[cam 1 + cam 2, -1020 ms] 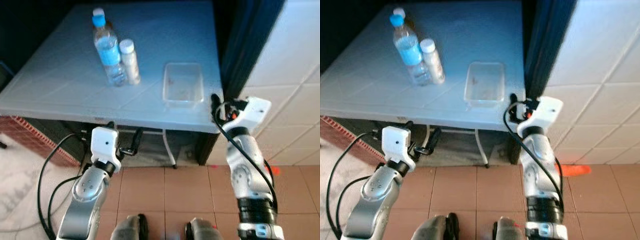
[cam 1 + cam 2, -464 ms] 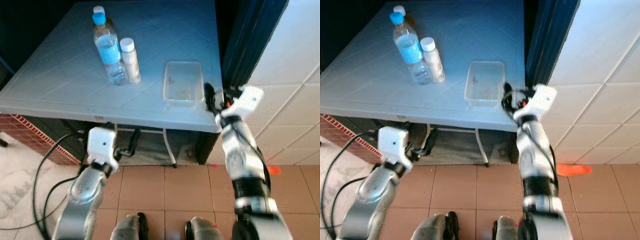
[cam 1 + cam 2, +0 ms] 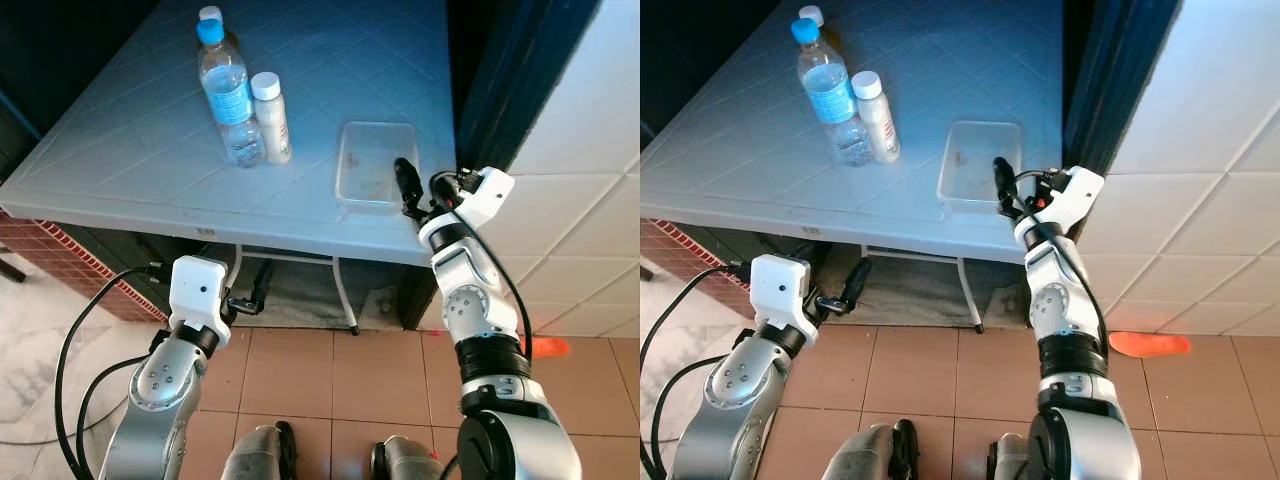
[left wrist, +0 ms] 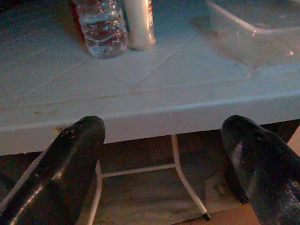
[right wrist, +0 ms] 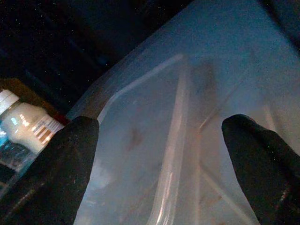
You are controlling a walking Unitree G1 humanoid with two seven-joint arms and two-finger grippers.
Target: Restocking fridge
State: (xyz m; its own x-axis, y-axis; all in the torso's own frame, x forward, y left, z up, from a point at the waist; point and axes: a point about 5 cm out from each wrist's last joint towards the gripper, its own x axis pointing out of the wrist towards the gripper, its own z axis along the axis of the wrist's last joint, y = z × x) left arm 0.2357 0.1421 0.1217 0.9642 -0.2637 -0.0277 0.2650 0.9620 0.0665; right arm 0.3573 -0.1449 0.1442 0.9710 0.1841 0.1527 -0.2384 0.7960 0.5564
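Observation:
A clear plastic container (image 3: 376,163) lies empty near the front right corner of the light blue table (image 3: 130,160). My right gripper (image 3: 406,188) hovers over the container's near right rim, open, and the right wrist view has the container (image 5: 154,154) between its two fingers (image 5: 56,159). A water bottle with a blue cap (image 3: 228,95) and a small white bottle (image 3: 271,118) stand together further left. My left gripper (image 3: 255,292) is held open just in front of the table's front edge, facing the bottles (image 4: 104,26).
Behind the water bottle stands another bottle with a white cap (image 3: 211,15). A dark vertical panel (image 3: 500,90) and a white tiled wall (image 3: 590,200) rise right of the table. White table legs (image 3: 345,300) stand beneath, on a terracotta tile floor (image 3: 330,370).
My right gripper has moved from beside the table's corner to over the container's rim. The left arm has hardly moved. The camera has shifted slightly.

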